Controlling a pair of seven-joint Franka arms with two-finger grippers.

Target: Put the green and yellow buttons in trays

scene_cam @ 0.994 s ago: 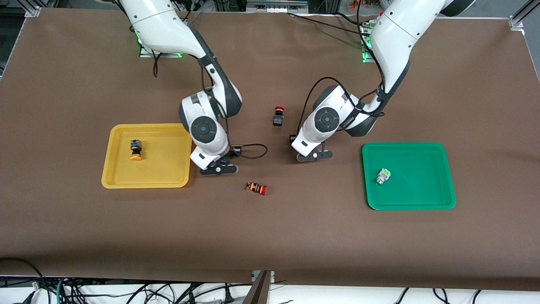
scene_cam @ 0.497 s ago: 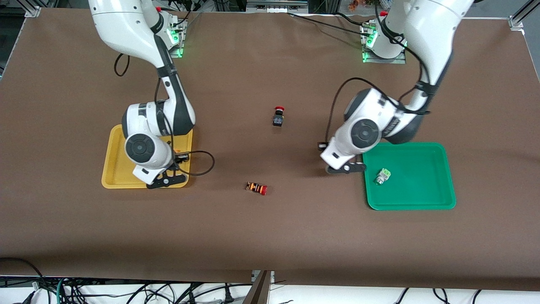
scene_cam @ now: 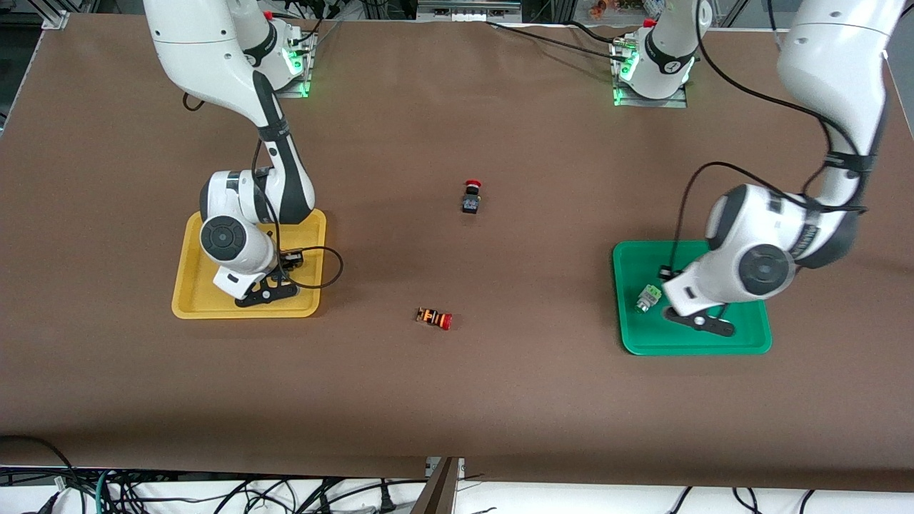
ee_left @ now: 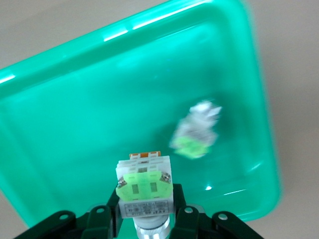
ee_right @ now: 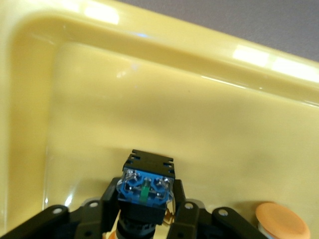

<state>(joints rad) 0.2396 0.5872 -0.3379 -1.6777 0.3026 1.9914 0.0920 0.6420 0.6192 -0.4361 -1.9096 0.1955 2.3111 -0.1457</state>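
My left gripper [scene_cam: 703,321] hangs over the green tray [scene_cam: 742,343]. In the left wrist view the gripper [ee_left: 144,211] is shut on a pale grey green button [ee_left: 144,189]. A second green button [scene_cam: 648,296] lies in the tray, also seen in the left wrist view [ee_left: 196,132]. My right gripper [scene_cam: 260,293] hangs over the yellow tray [scene_cam: 193,303]. In the right wrist view it [ee_right: 144,211] is opening around a black-and-blue yellow button [ee_right: 146,185]. The orange cap of another yellow button [ee_right: 279,221] lies in the tray [ee_right: 199,109]; the arm hides it in the front view.
A black switch with a red cap [scene_cam: 470,198] stands mid-table. An orange-striped switch with a red cap [scene_cam: 434,318] lies nearer the front camera, between the two trays. Both arm bases stand along the table's back edge.
Both arms swung outward from the table's middle, the right one to over the yellow tray, the left one to over the green tray. The lying green button stayed put.
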